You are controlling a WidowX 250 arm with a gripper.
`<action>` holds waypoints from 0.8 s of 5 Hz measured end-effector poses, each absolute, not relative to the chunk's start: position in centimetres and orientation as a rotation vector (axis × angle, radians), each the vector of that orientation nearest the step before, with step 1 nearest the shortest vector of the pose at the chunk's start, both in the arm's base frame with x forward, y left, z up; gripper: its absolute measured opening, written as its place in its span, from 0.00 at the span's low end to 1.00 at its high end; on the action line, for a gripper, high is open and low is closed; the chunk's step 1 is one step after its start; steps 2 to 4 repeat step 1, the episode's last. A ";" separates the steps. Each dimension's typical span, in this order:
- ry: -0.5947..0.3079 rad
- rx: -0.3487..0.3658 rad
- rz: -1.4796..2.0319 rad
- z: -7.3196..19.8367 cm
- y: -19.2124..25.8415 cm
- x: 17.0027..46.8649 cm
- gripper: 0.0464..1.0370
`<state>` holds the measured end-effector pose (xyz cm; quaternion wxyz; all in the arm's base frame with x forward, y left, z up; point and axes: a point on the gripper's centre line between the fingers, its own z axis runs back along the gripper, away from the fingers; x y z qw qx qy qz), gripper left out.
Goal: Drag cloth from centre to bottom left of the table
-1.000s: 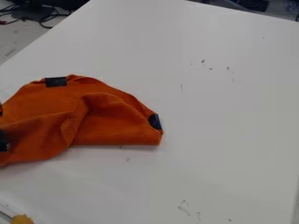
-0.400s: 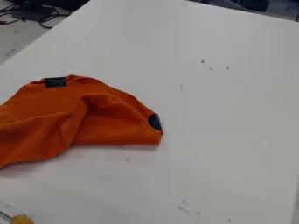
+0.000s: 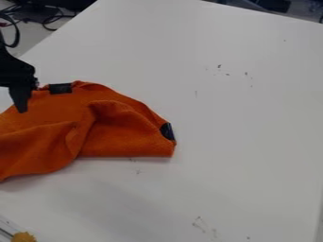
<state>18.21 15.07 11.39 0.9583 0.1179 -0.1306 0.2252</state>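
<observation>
Orange fabric cloth (image 3: 116, 132) with black patches lies rumpled at nine o'clock on the white table (image 3: 240, 142). Between nine and ten, the black robot gripper (image 3: 22, 97) hides part of it; whether open or closed, I cannot tell. A yellow lump (image 3: 24, 237) occupies the bottom-left area, between seven and eight; black cables (image 3: 52, 21) lie near eleven.

At left, the black tool (image 3: 21, 98) overlaps the folded orange cloth (image 3: 120, 130).
</observation>
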 end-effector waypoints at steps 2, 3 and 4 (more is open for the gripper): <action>-0.248 0.119 0.384 9.4 14.0 19.4 0.96; -0.248 0.119 0.384 9.4 14.0 19.4 0.96; -0.248 0.119 0.384 9.4 14.0 19.4 0.96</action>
